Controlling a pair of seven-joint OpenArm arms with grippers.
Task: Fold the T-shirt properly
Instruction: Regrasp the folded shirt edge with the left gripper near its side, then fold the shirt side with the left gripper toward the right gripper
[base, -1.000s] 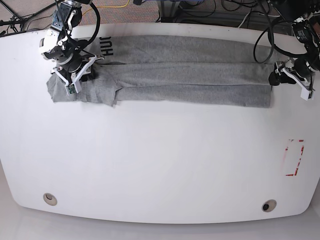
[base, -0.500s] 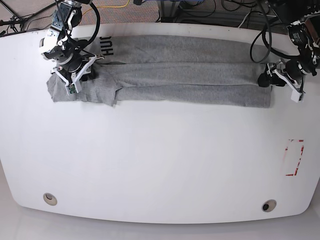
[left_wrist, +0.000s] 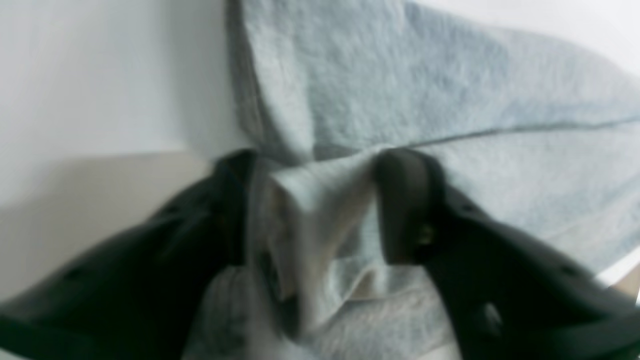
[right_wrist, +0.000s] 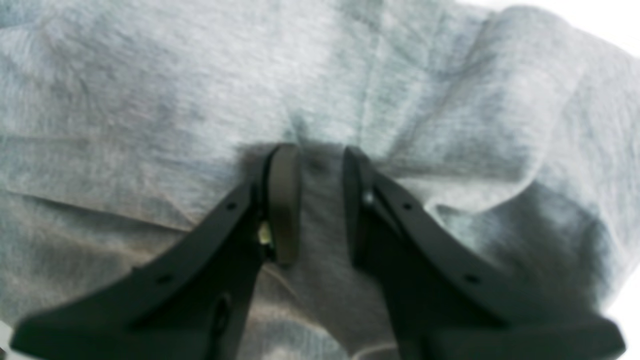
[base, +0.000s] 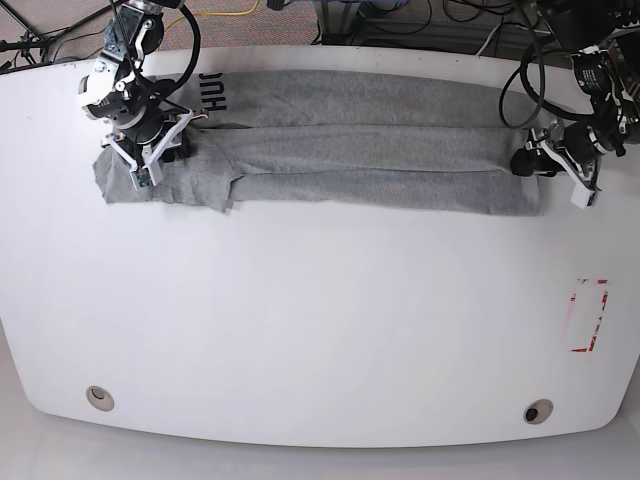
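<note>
The grey T-shirt lies as a long folded band across the far part of the white table, black lettering at its left end. My right gripper sits on the shirt's left end; in the right wrist view its gripper is nearly closed with grey cloth pinched between the black fingers. My left gripper is at the shirt's right edge; in the left wrist view its gripper is still open, closing around a bunched fold of the shirt.
A red-and-white marking is on the table at the right. Two round holes sit near the front edge. Cables run behind the table's far edge.
My left gripper moved leftward from beside the table's right edge onto the shirt's right end and is closing on the cloth. My right gripper stayed on the left end.
</note>
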